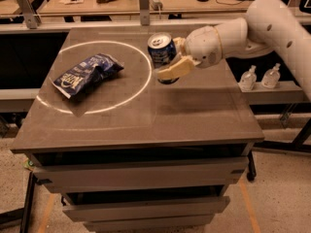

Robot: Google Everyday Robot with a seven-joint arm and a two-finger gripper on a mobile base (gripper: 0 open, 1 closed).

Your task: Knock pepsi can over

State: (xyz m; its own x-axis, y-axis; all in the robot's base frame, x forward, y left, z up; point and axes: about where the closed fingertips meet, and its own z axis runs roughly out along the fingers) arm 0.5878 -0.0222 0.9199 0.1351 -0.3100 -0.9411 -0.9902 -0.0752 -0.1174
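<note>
The pepsi can (162,48) is held up above the far part of the dark table (194,113), just outside the right edge of the white circle (144,87) drawn on the top. The can is blue with white marks, and its silver top shows. It looks tipped a little, and its bottom is clear of the table.

The gripper (167,58) is at the can. It comes in from the right on the end of the big white arm (265,21). One pale finger (171,70) lies across the low front of the can, and the other one is behind it. The can sits between them, squeezed in their hold.

A blue-and-white snack bag (87,74) lies flat inside the circle, well away to the left. Two small clear bottles (249,77) stand on a low shelf to the right of the table.
</note>
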